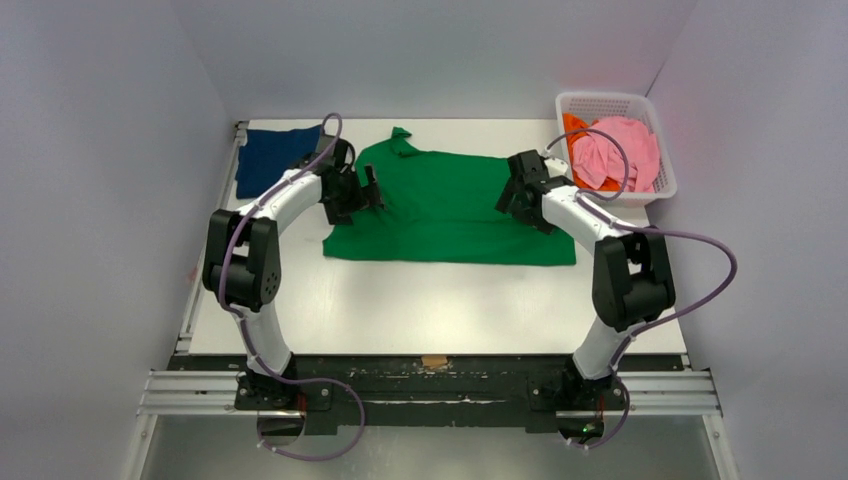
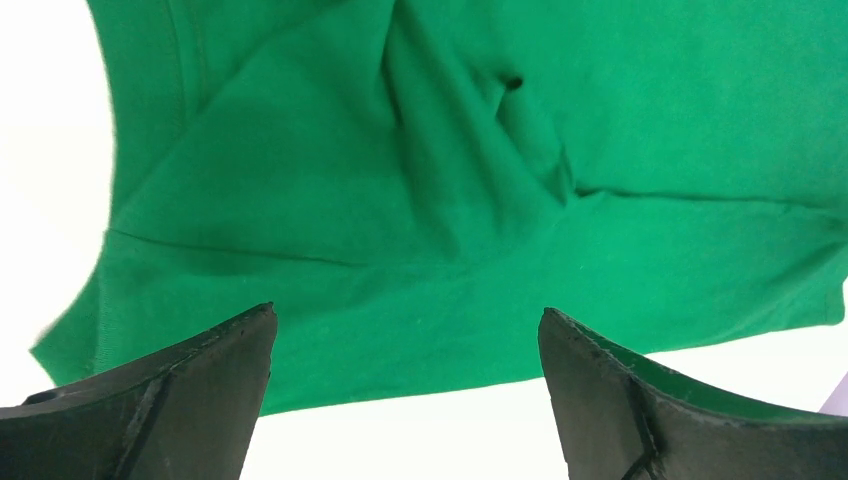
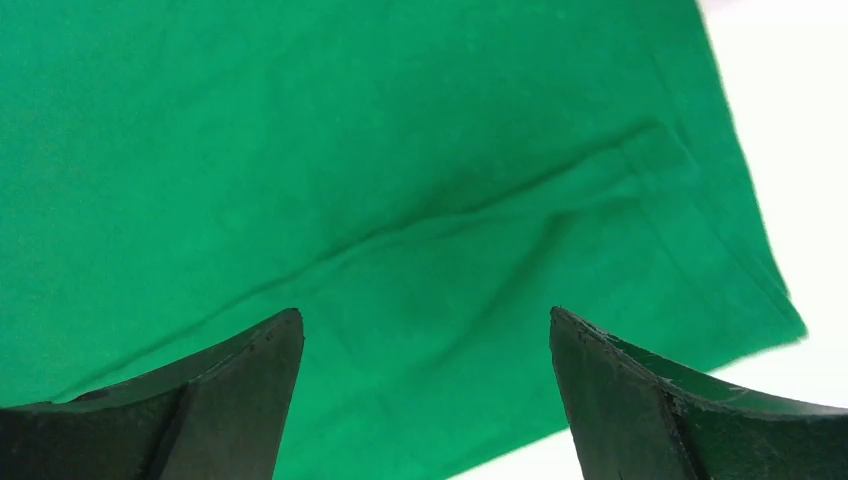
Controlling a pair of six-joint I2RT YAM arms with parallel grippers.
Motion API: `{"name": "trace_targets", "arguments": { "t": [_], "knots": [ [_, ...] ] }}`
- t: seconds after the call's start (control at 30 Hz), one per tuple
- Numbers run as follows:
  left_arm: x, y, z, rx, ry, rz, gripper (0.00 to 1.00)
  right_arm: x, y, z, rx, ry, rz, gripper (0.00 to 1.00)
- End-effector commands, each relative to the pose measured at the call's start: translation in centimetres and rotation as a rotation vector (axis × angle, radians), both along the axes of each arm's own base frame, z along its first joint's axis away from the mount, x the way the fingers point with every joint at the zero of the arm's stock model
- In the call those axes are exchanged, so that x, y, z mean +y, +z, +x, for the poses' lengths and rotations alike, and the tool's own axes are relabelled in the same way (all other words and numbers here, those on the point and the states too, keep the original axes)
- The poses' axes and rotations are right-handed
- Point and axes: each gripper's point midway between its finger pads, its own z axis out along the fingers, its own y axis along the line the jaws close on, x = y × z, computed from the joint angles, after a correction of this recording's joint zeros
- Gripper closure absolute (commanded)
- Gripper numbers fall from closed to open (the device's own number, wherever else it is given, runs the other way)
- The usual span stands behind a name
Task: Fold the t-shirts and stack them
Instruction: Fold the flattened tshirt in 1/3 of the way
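Observation:
A bright green t-shirt lies spread flat on the white table, one sleeve sticking up at the back. My left gripper is open and empty over the shirt's left side; in the left wrist view creased green cloth lies between and beyond the fingers. My right gripper is open and empty over the shirt's right side; the right wrist view shows green cloth under it. A folded navy blue t-shirt lies at the back left. Pink and orange t-shirts are bunched in the basket.
A white plastic mesh basket stands at the back right corner of the table. White walls close in on three sides. A black rail runs along the near edge with both arm bases on it.

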Motion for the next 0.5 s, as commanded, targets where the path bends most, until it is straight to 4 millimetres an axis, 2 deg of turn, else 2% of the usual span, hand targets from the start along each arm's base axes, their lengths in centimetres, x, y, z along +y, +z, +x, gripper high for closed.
{"name": "trace_targets", "arguments": {
  "t": [0.0, 0.13, 0.27, 0.37, 0.47],
  "knots": [
    [-1.1, -1.1, -0.7, 0.015, -0.014, -0.065, 0.00, 1.1, -0.9, 3.7, -0.051, 0.066, 0.057, 0.10],
    [-0.8, -2.3, -1.5, 0.042, -0.005, -0.051, 0.00, -0.5, -2.5, 6.9, -0.070, -0.001, 0.057, 0.12],
    [-0.6, -3.2, -2.0, 0.063, 0.000, -0.044, 0.00, -1.9, -2.4, 9.6, -0.121, -0.041, -0.030, 0.14],
    [-0.4, -3.7, -2.2, 0.076, 0.006, -0.031, 0.00, -2.3, -2.7, 9.6, -0.085, -0.054, -0.061, 0.14],
    [0.2, -4.3, -2.7, 0.097, 0.018, -0.007, 0.00, -1.5, -2.9, 7.9, -0.060, -0.018, -0.032, 0.16]
  ]
}}
